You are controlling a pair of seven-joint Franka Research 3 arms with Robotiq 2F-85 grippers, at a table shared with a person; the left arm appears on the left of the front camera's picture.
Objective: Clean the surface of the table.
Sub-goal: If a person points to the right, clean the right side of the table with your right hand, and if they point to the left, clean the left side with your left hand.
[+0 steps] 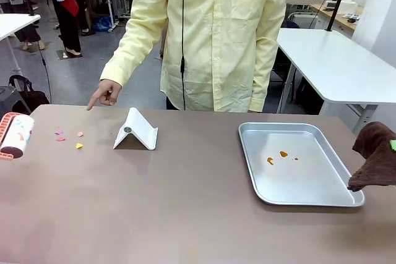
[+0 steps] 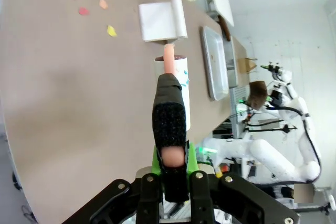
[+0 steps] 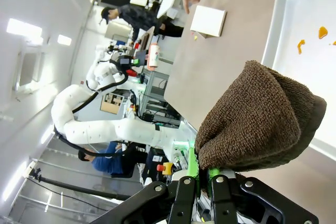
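- The left end effector (image 2: pixel 169 109) is clamped shut on the pink handle of a lint roller (image 2: pixel 177 85). In the front view the roller (image 1: pixel 16 134) sits at the counter's left edge, and I cannot tell whether it touches the top.
- The right end effector (image 3: pixel 202 178) is closed on a bunched brown cloth (image 3: pixel 257 114). In the front view the cloth (image 1: pixel 375 156) hangs at the right edge, just beside the right rim of the silver tray (image 1: pixel 309 180).
- Both cleaning tools are in hand, so the pick-up part looks finished. As I read it, the wiping and rolling have not begun.
- The taupe-brown counter (image 1: pixel 185 214) runs across the whole foreground between the robot and the person. Most of its top looks bare and unmarked.
- A small cluster of pink, orange and yellow paper scraps (image 1: pixel 69 138) lies on the left part of the counter, near the roller and apart from it. These look like the main thing left to lift.
- The person's hand (image 1: pixel 107 93) points a finger down towards those scraps from the far edge.
- A white folded stand (image 1: pixel 135 131) sits just right of the scraps and may get in the way of a sweep.
- A few orange bits (image 1: pixel 277 156) lie inside the tray, not on the counter itself.
- Whether the cloth is meant for them is not something I can tell.
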